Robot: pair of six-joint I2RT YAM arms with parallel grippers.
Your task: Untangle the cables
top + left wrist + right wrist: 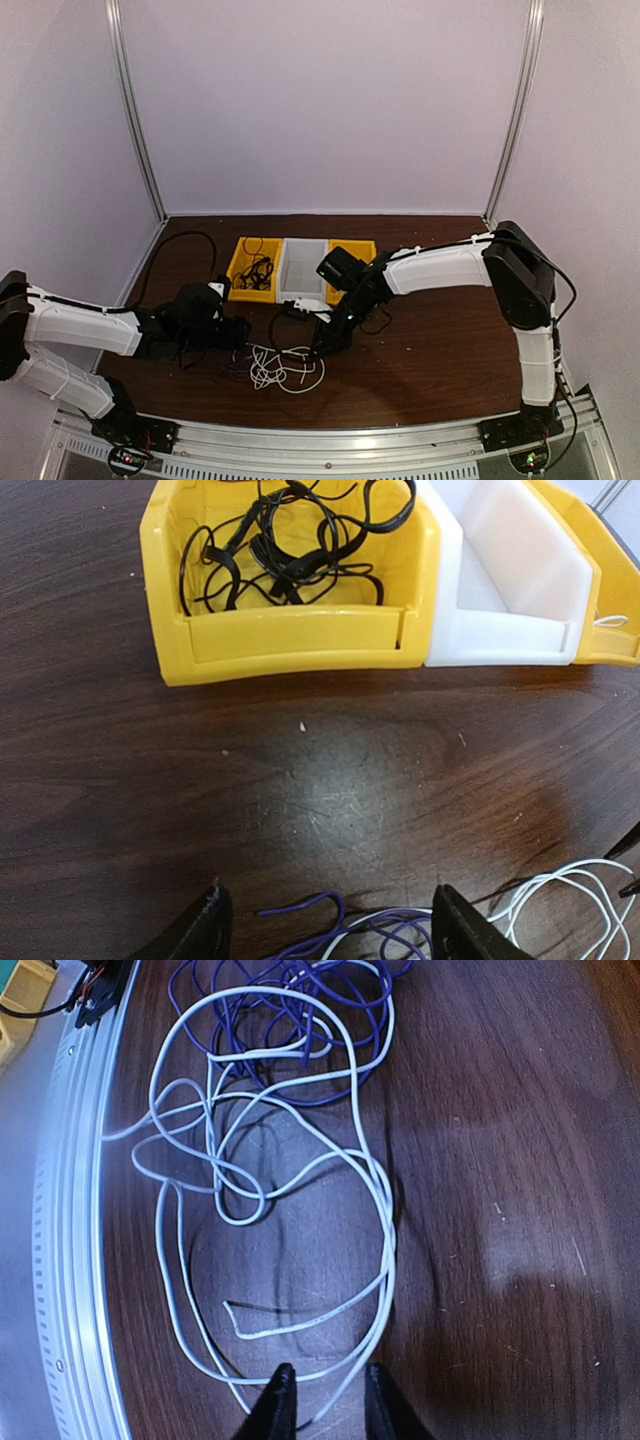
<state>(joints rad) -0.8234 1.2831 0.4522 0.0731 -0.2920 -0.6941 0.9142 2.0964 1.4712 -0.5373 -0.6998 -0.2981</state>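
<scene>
Top view, 12 o'clock of the tangle: 3 bins in a row. Yellow bin [250,294] with black cables [285,560] heaped inside; white bin [300,292] touching it at 3 o'clock; second yellow bin [362,248] partly behind the right arm.

White cable [390,1250] looped loose on the table [430,370], purple cable [300,985] tangled through its loops on the 9 o'clock side.

At 6 o'clock, metal rail [70,1210], with 1 white strand reaching its edge. Wide bare wood at 3 o'clock.

Left gripper [330,895] spread wide, holding nothing, purple loops on the wood between its fingers.

Right gripper [328,1375] narrowed, with 1 white strand between the tips and the gap wider than the strand.
</scene>
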